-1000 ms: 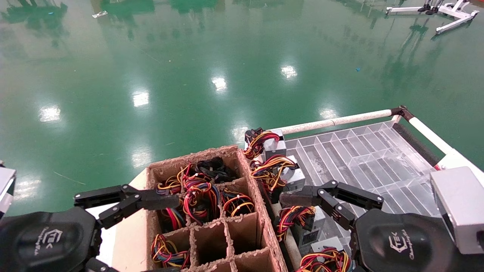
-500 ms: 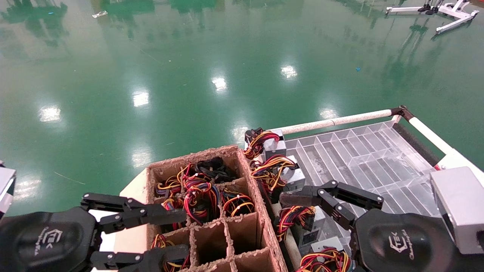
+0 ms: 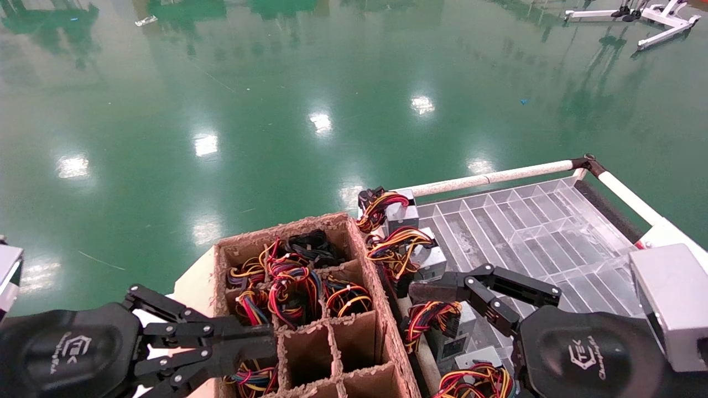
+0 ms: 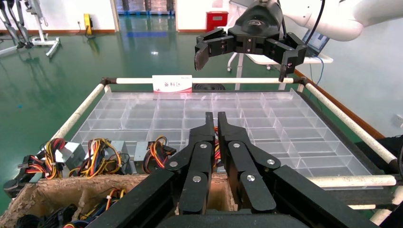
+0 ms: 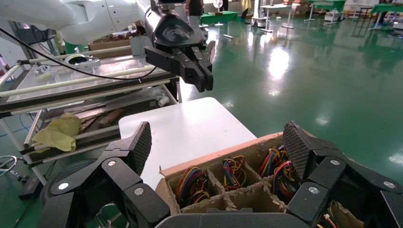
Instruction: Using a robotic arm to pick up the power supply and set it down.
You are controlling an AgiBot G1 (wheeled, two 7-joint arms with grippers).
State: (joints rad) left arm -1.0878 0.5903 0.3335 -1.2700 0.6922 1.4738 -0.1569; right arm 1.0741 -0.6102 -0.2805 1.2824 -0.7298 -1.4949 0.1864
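Note:
Several power supplies with red, yellow and black wire bundles fill a divided cardboard box (image 3: 381, 301); one bundle (image 3: 290, 290) lies in a middle cell. More power supplies (image 3: 426, 257) lie on the clear tray's left side, seen also as silver boxes (image 4: 66, 154). My left gripper (image 3: 271, 341) hovers over the box's near-left cells, shut with nothing between its fingers (image 4: 215, 116). The right gripper (image 3: 431, 337) hangs over the box's right edge, open wide (image 5: 218, 145), with power supplies on the tray below it.
A clear compartmented tray (image 3: 542, 221) sits on a cart framed by white rails (image 3: 498, 177). The box rests on a white table (image 5: 185, 128). A rack with a yellow cloth (image 5: 57, 133) stands beyond. Green floor surrounds everything.
The left gripper's fingers closed from wide open to shut over the box's near-left cells. The right gripper has not moved.

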